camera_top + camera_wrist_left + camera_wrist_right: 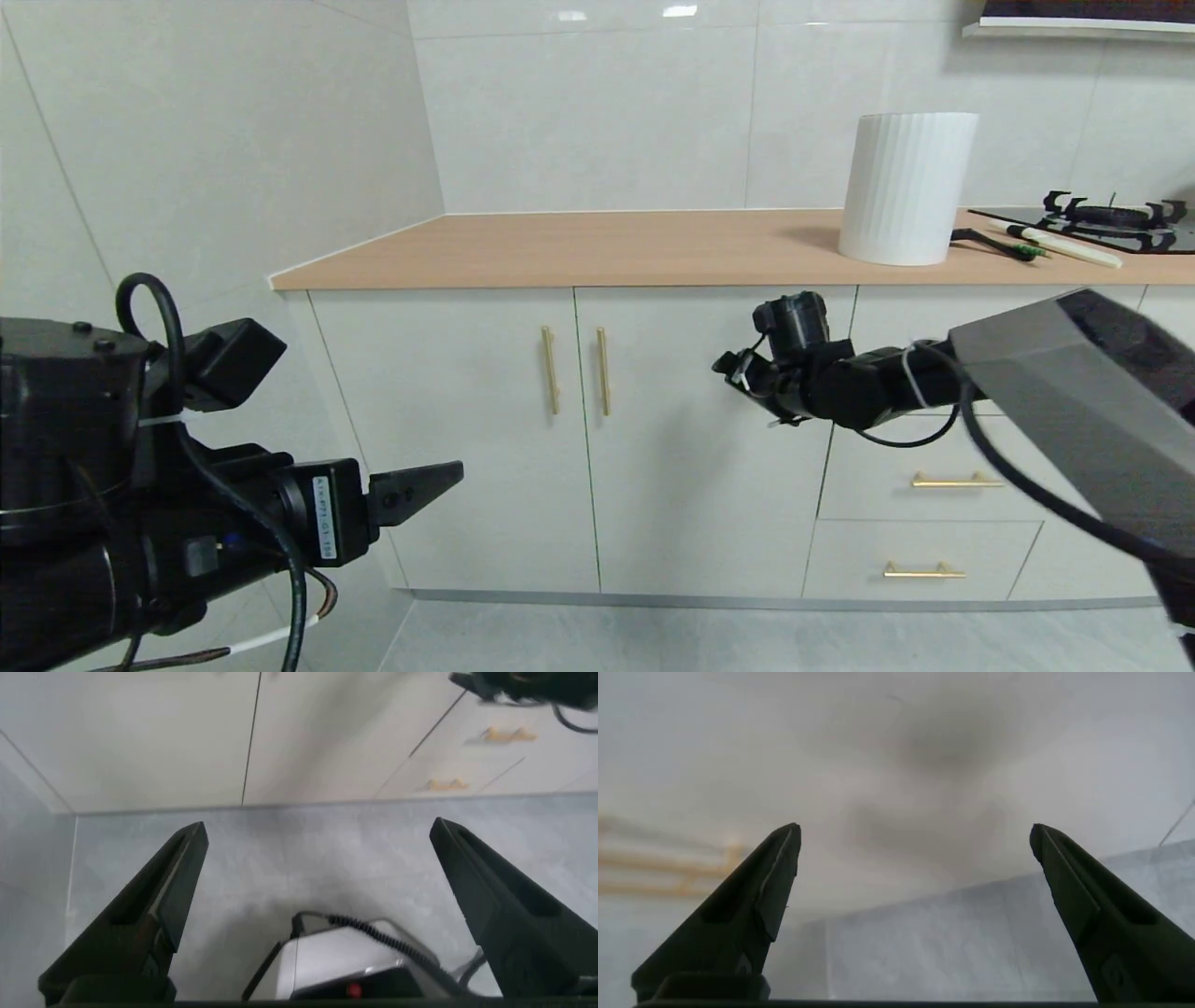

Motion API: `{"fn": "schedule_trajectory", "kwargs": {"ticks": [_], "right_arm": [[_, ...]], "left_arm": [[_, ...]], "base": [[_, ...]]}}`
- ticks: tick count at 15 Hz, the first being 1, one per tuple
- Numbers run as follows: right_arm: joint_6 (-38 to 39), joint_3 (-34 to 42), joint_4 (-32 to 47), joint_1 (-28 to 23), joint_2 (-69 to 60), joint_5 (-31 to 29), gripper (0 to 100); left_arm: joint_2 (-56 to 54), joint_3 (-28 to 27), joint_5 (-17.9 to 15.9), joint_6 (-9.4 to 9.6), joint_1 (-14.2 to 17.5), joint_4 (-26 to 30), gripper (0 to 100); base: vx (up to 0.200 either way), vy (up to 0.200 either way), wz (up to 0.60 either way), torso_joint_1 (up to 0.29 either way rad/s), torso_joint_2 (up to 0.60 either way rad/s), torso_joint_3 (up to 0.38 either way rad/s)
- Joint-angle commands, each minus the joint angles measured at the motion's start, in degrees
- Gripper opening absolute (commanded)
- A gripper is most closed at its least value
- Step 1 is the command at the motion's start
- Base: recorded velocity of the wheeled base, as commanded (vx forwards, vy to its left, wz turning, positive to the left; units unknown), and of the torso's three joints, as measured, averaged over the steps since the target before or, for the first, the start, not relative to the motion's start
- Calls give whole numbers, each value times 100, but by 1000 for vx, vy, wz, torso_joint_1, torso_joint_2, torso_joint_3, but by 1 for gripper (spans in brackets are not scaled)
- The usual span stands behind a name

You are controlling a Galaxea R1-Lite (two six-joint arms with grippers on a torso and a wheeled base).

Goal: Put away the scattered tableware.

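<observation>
Left gripper point(420, 485): nearest, low on the robot's left, fingers spread wide with nothing between them; the left wrist view looks down past them at bare floor tiles
Right gripper point(738, 370): farther out, below counter height, facing the cabinet fronts, jaws wide apart and holding nothing
Cabinet doors: a pair of gold handles point(577, 371) stands between the two grippers; gold-handled drawers point(957, 482) sit low on the right, under the right arm
Countertop point(607, 247): wooden, above both grippers
Utensil holder point(907, 187): tall white ribbed cylinder, upright on the countertop, right of centre
Tableware: a dark-handled utensil with a green part point(999, 245) and a long cream one point(1069, 247) lie flat just right of the holder, by the front edge of the hob point(1116, 219); what kind of utensils they are is too small to tell
Step in hand: seemingly the approach, since nothing is gripped and the tableware lies well apart from both grippers
Next move: probably raise the right arm above the countertop, bring the open jaws down across one utensil's handle, then close; the holder looks the likely destination, though a drawer is possible
</observation>
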Motion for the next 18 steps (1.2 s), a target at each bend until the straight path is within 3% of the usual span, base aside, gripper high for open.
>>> {"fn": "schedule_trajectory", "kwargs": {"ticks": [1,3,7,8,9,10,12,14,16,18], "right_arm": [[-415,1447,12,175,-2349,359,100],[-899,2273,20,166,-3562,377,100],[-2024,4224,-15,-63,-5970,-54,100],[-2112,4382,-15,-71,-6181,-98,100],[-2613,5243,-15,-80,-7578,-186,100],[-2850,5630,12,-80,-8316,-195,100],[-3685,6281,363,-388,-9916,-371,100],[-4080,6527,961,-1346,-11129,-327,100],[-4265,6491,1769,-1478,-12219,-309,100],[-4564,6491,2402,-1636,-12808,-529,100]], "left_arm": [[-246,41,1,43,6,-61,100],[-597,243,63,289,24,-61,100],[-2381,876,80,1142,200,-35,100],[-2513,920,80,1159,200,-26,100],[-3348,1148,98,1203,279,53,100],[-3840,1254,98,1256,376,158,100],[-4886,1236,98,1388,736,870,100],[-5668,1122,98,1581,1105,1538,100],[-6169,1078,89,1880,1465,1723,100],[-6644,1104,98,2319,1729,1740,100]], "base": [[0,0,0,0,0,0],[0,0,0,0,0,0],[0,0,0,0,0,0],[0,0,0,0,0,0],[0,0,0,0,0,0],[0,0,0,0,0,0],[0,0,0,0,0,0],[0,0,0,0,0,0],[0,0,0,0,0,0],[0,0,0,0,0,0]]}}
